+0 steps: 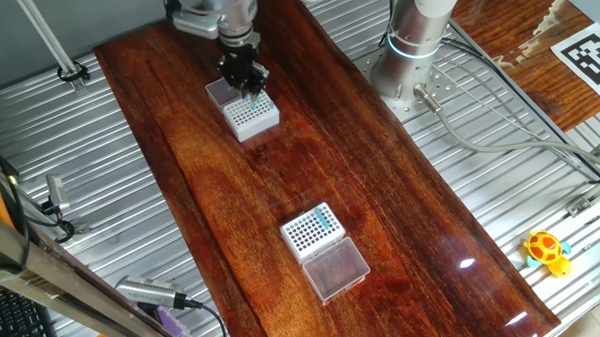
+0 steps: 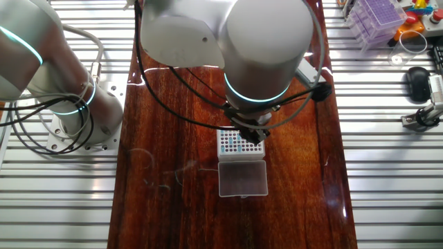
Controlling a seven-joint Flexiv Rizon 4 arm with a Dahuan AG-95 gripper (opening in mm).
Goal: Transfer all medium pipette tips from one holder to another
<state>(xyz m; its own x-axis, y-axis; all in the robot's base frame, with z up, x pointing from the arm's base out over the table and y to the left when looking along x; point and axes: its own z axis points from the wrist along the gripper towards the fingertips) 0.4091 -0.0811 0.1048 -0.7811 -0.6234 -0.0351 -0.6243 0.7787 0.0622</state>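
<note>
- One fixed view first: my gripper (image 1: 247,82) hangs right over the far rack (image 1: 250,114), the white one near the top of the wooden table (image 1: 381,206). A teal sliver sits at my fingertips, so it looks like I'm pinching one of the medium pipette tips (image 1: 327,222), but honestly I can't tell for sure if the jaws are clamped on it or just beside it.
- Same view: the near rack (image 1: 312,230) has a short teal row along its right edge, the rest is bare dark holes. Its clear lid (image 1: 335,266) lies open just in front of it.
- Risk here, my guess: if the tip is tilted in my grip, it misses its hole and jams on the grid, or drops and rolls off across the wood.
- Other fixed view: my own arm blocks nearly everything. I only see one rack (image 2: 240,144) poking out under my wrist with a few teal dots, and a lid (image 2: 242,178) touching its edge. Gripper itself is just visible below the wrist.
- Risk from this side: I'm crowding that rack, so a sloppy lift could nudge it or drag a neighbouring tip out.
</note>
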